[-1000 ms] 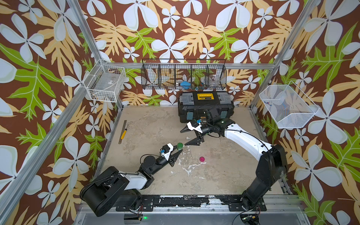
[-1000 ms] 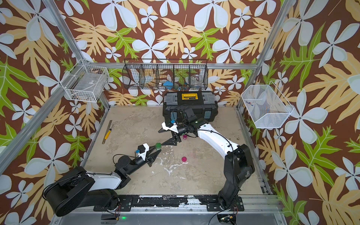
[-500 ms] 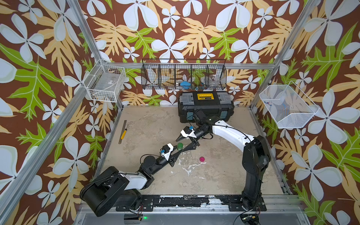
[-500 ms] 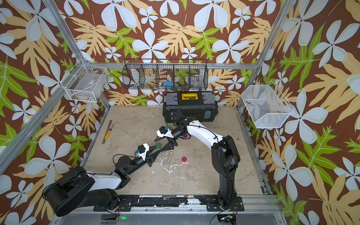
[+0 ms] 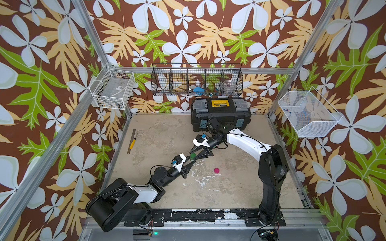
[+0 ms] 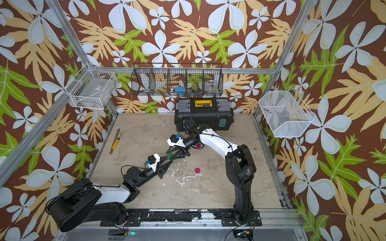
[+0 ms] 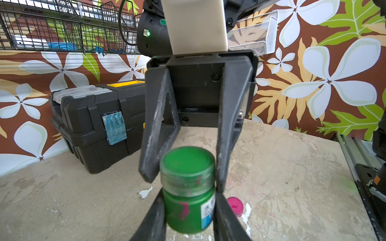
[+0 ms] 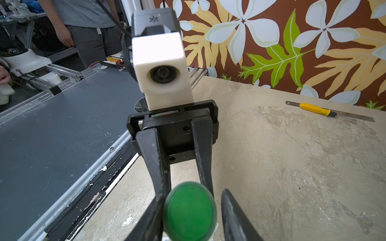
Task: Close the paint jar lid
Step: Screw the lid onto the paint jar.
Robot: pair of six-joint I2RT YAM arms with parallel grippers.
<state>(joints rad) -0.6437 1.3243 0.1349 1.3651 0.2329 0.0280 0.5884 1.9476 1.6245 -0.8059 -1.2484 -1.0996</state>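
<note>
My left gripper [image 7: 189, 217] clamps the small green paint jar [image 7: 183, 210] over the middle of the table [image 5: 229, 187]. It looks light, rigid and slick, so I take hold on the body just below the lid. The right gripper [image 7: 183, 182] straddles it, one finger touching, not yet clamped.

My left arm [image 5: 144, 193] and right arm [image 5: 246, 144] are showing white shells, black joints and black cables [image 8: 126, 54]; white camera blocks [image 8: 160, 68] are topping black tapered fingers [image 7: 158, 129].

The jar [image 7: 189, 210] is green with a pink smear, its lid [image 7: 187, 164] green; the cap [image 5: 216, 170] is pink, the table [image 5: 163, 133] mottled beige, the toolbox [image 5: 229, 115] black with a yellow handle, the walls [image 5: 188, 25] brown with white flowers
</note>
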